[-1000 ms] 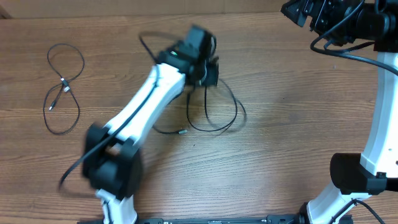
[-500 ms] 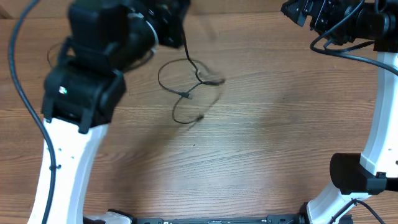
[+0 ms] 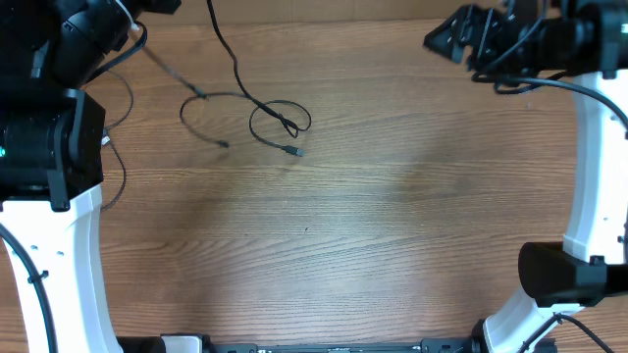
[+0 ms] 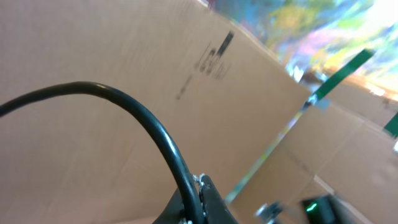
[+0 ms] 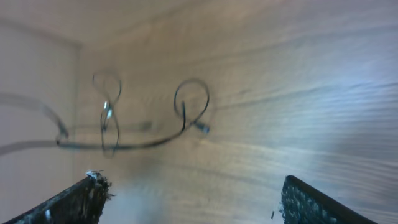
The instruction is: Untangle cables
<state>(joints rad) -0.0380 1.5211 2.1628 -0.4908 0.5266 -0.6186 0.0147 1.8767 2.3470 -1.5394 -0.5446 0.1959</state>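
Black cable (image 3: 292, 149) pinched in left fingers (image 4: 208, 200); right fingers (image 5: 311, 202) spread; cardboard box (image 4: 93, 50) print blurred, unreadable.

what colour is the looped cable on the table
The cable is black. It shows best in the overhead view.

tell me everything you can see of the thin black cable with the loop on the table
The thin black cable looks like slim rubbery cord. One strand comes in from the top edge of the overhead view and curls into a small closed loop on the brown wooden table. A small plug end lies just below the loop. Another strand arcs off to the left. What holds its upper end is out of view.
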